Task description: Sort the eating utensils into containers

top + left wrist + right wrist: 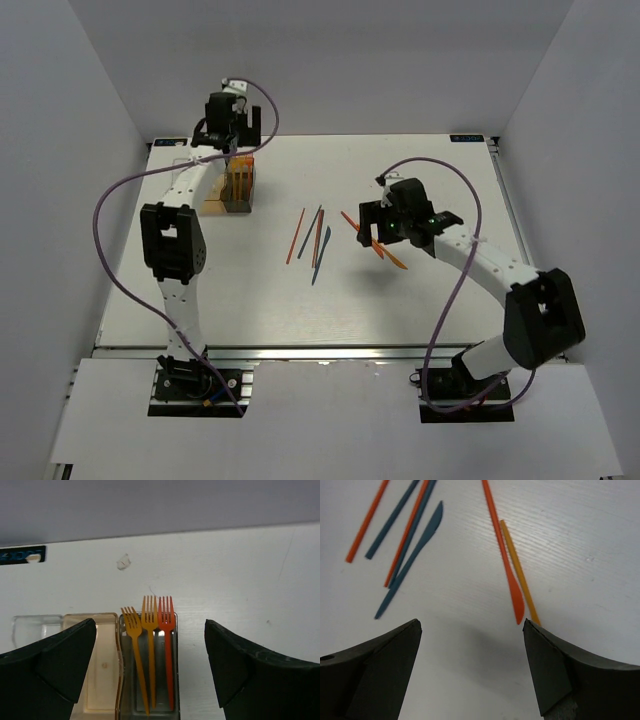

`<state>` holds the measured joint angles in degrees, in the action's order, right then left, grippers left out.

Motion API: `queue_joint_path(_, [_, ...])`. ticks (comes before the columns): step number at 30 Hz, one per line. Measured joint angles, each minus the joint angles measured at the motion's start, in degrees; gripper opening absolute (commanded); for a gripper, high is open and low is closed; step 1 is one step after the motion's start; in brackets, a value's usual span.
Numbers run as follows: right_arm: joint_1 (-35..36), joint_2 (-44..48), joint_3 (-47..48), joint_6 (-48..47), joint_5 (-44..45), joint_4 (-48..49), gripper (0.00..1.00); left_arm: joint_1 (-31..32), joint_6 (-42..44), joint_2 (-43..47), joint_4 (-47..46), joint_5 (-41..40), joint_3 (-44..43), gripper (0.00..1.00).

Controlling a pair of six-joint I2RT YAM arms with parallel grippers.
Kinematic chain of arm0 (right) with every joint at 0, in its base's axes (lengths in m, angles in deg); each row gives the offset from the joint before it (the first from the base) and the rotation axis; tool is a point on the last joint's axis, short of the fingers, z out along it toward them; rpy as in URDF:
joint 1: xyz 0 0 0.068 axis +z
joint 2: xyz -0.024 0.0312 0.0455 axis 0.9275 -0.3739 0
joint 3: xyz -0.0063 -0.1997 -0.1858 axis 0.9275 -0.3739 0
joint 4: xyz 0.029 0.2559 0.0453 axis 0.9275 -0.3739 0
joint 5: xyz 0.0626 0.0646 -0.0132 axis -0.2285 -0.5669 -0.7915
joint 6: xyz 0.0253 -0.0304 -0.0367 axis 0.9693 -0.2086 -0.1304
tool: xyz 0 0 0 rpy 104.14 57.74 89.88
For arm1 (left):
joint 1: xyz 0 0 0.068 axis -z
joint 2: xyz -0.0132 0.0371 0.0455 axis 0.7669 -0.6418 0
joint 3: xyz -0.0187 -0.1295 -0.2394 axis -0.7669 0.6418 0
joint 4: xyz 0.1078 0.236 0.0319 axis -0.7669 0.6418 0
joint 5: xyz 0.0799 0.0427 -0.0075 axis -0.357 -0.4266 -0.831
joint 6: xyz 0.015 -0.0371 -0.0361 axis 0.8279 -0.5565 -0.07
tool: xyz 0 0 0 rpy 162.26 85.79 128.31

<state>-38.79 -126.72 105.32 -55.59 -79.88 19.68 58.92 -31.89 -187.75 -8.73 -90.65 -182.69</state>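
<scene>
Black fingers [375, 670] of the right gripper [471, 625] fill the lower corners of its wrist view. They are spread wide, with only bare white table [470, 680] between them; it grips nothing. It is poised above the loose eating utensils, 7 in all.

Just ahead of the finger on that view's right lie 2 of them. One is a red-orange plastic knife [502, 555] with its blade end pointing back toward the gripper. The other is a thin yellow-orange plastic stick [519, 572] just beside it.

Ahead of the other finger lie 5 more, fanned side by side. Nearest the gap is 1 dark blue plastic knife [412, 560]. Next comes an orange stick [406, 537] with a dark blue stick [426, 495] close against it. Then there is a second dark blue stick [390, 527], and outermost a second orange stick [366, 525].

The left gripper [150, 625] is likewise wide open and empty, held above the 3 small square translucent plastic containers [240, 195], which are joined in a row.

- **Dark smoky grey box** [160, 695]: it lies in the gap between the fingers and holds 3 plastic forks side by side, their tines poking past the far rim. 2 are yellow-orange [135, 655] [150, 645] and 1 is red-orange [168, 655].
- **Tan-orange box** [100, 680]: it adjoins the grey box toward the finger on that view's left.
- **Clear box** [35, 627]: it sits just ahead of that finger.
</scene>
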Motion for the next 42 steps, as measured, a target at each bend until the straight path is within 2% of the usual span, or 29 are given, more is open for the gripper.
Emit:
queue_joint_path(3, [0.0, -6.2, 4.7, -2.8, 4.0, -2.0, 0.73, 0.3, -6.6, 3.2, 5.5, -5.3, -5.9, 0.98])
queue_joint_path(5, [0.0, -9.6, 7.3, -4.7, 5.9, -3.3, 0.60, 0.3, -12.3, 8.3, 9.8, -7.4, -6.1, 0.98])
queue_joint_path(6, [-0.1, -11.3, 8.4, -5.9, 6.6, -3.7, 0.58, 0.3, -15.0, 12.1, 11.1, -7.8, -4.2, 0.98])
queue_joint_path(8, [-0.4, -14.5, 10.4, -7.8, 7.1, -5.0, 0.53, 0.2, -19.2, 23.5, 10.6, -7.6, 6.3, 0.98])
queue_joint_path(12, [-1.1, -19.9, 14.1, -11.8, 7.8, -6.5, 0.47, 0.2, -23.0, 49.8, 6.0, -6.1, 33.1, 0.98])
queue_joint_path(14, [-1.5, -21.8, 15.6, -13.4, 8.0, -6.7, 0.46, 0.2, -23.2, 57.5, 5.0, -5.6, 40.5, 0.98])
queue_joint_path(16, [-1.8, -23.8, 18.0, -14.9, 8.0, -7.5, 0.45, 0.5, -23.0, 61.3, 4.1, -5.4, 45.2, 0.98])
queue_joint_path(22, [-2.3, -29.8, 24.3, -17.6, 7.1, -9.4, 0.42, 1.8, -22.0, 59.1, 4.0, -4.3, 53.5, 0.98])
queue_joint_path(24, [-2.3, -30.8, 24.7, -18.0, 6.5, -10.0, 0.39, 2.1, -21.8, 57.8, 4.5, -3.7, 53.6, 0.98])
queue_joint_path(32, [-2.2, -32.5, 24.6, -18.3, 5.0, -12.5, 0.37, 2.1, -21.4, 57.6, 3.6, -1.6, 53.6, 0.98])
queue_joint_path(37, [-2.3, -32.7, 24.4, -18.3, 5.0, -12.4, 0.30, 2.1, -21.2, 57.6, 3.6, -0.4, 53.6, 0.98])
queue_joint_path(42, [-2.5, -33.7, 24.3, -17.8, 5.0, -12.3, 0.27, 2.3, -21.0, 57.6, 3.6, 0.0, 53.6, 0.98])
